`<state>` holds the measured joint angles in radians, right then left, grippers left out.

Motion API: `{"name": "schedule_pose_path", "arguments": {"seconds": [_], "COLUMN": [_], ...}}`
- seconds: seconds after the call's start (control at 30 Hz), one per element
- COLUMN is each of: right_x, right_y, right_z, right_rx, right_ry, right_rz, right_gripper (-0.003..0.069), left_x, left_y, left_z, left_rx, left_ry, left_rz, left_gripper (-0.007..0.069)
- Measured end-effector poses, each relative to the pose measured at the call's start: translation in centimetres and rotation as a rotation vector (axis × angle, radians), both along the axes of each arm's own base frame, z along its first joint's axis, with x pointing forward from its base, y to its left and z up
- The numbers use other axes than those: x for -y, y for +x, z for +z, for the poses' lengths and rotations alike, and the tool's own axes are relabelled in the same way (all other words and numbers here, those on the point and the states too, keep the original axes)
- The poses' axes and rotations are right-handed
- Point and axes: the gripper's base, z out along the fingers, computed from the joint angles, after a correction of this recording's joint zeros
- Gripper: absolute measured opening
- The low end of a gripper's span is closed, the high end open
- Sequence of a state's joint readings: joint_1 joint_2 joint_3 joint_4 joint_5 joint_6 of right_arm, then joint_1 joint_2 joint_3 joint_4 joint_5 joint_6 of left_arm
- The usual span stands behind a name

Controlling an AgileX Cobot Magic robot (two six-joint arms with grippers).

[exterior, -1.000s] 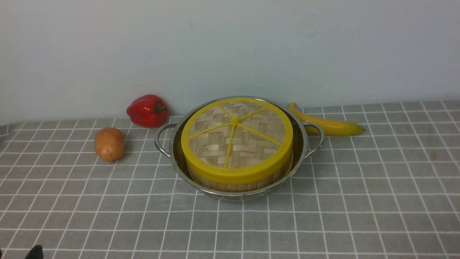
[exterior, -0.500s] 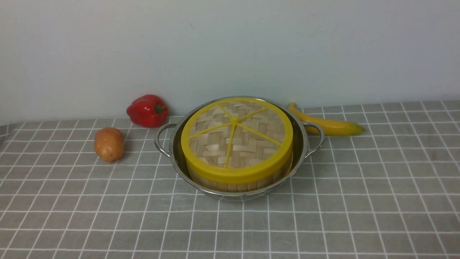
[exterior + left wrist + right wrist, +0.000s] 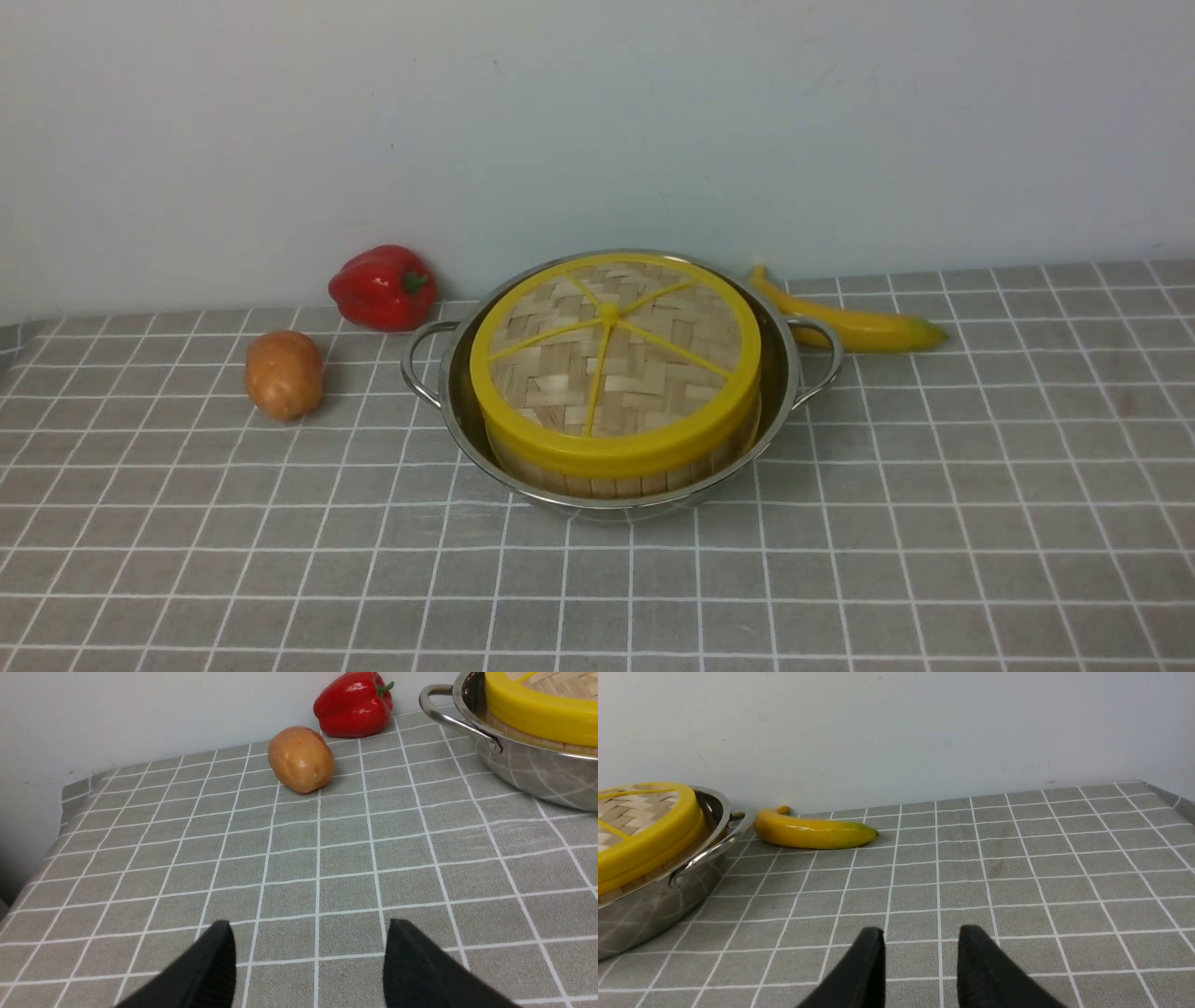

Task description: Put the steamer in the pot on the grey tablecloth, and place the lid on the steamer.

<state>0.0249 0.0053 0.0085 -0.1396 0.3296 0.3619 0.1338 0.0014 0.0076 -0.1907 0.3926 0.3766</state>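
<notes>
The steel pot (image 3: 456,392) stands on the grey tablecloth (image 3: 840,560) near the back wall. Inside it sits the bamboo steamer (image 3: 616,481), and the woven yellow-rimmed lid (image 3: 611,364) lies on top, covering what it holds. Neither arm shows in the front view. In the left wrist view my left gripper (image 3: 308,926) hovers open over bare cloth, well away from the pot (image 3: 537,770) and lid (image 3: 537,714). My right gripper (image 3: 920,933) is open too, over bare cloth on the other side of the pot (image 3: 649,905) and lid (image 3: 644,830). Nothing is between either pair of fingers.
A potato (image 3: 283,373) and a red bell pepper (image 3: 383,287) lie left of the pot. A banana (image 3: 854,322) lies behind its right handle. The pale wall rises just behind the pot. The cloth's left edge (image 3: 46,844) shows in the left wrist view.
A dark tip of the left arm at the bottom left corner of the front view a second ago has gone out of sight. Pot, steamer and lid have not moved.
</notes>
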Motion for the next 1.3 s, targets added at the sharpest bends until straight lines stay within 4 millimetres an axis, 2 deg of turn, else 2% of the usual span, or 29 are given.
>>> {"name": "schedule_pose_path", "arguments": {"seconds": [0.37,0.6,1.3], "right_x": [0.01,0.2,0.21], "right_y": [0.0,0.0,-0.01], "right_z": [0.0,0.02,-0.04], "right_rx": [0.0,-0.001,-0.008], "right_ry": [-0.007,-0.153,-0.153], "right_rz": [0.0,0.002,0.001], "right_gripper": [0.024,0.024,0.024], "left_x": [0.0,0.0,0.0], "left_y": [0.0,0.0,0.0], "left_z": [0.0,0.01,0.01], "left_rx": [0.0,0.001,0.001], "left_ry": [0.0,0.0,0.0], "left_rz": [0.0,0.0,0.0], "left_gripper": [0.04,0.04,0.04]}}
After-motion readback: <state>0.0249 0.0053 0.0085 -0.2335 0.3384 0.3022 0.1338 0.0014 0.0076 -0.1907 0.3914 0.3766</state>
